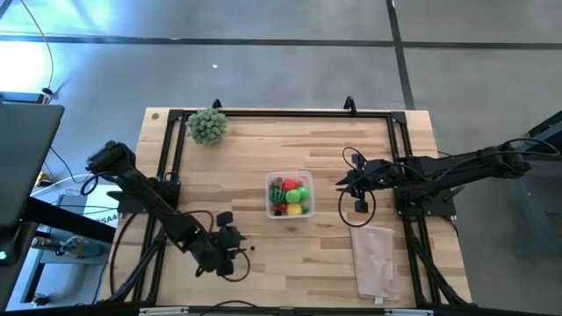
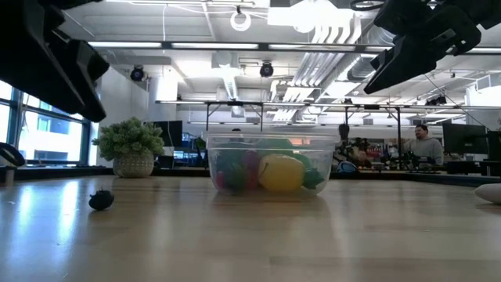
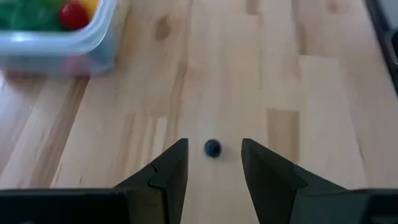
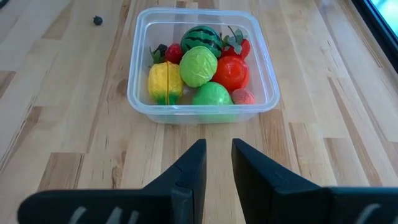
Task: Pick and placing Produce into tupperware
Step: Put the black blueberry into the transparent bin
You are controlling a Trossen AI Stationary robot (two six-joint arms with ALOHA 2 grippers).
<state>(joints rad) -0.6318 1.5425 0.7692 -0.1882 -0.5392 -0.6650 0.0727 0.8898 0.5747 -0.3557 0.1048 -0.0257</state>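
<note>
Two dark jointed arms, looped black cables, angular black claw fingers point(image 3: 168, 180).

Tupperware point(image 4: 203, 106): clear plastic tub, squarish with rounded corners, upright, lid off, on the wooden table straight ahead of the right claw point(image 4: 217, 163), close to its tips.

Produce point(image 4: 199, 71), inside the tub: dark-striped green ball, pale green cabbage-like ball, yellow piece, red round fruit, plain green ball, strawberry, small pink-red piece, packed touching.

Loose berry point(image 3: 212, 148): tiny, dark, round, lying on bare wood just ahead of the left claw point(image 3: 214, 163), in line with the gap between its parted tips.
</note>
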